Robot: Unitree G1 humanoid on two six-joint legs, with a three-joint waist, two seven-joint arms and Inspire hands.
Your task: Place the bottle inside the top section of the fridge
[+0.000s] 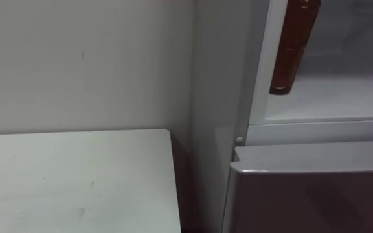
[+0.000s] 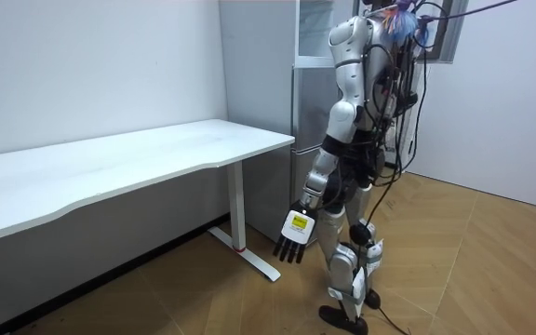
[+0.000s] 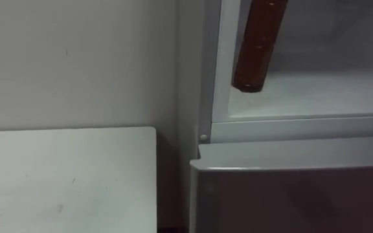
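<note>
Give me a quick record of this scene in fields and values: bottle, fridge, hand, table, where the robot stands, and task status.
bottle: brown, standing at the left side of the upper compartment's floor; top cut off by the picture edge
upper compartment: open, white floor below the bottle
lower door: directly beneath the compartment
left hand: open, hanging at the robot's side near the table
table: white, left of the fridge
robot: stands facing the fridge
status: bottle already set down
</note>
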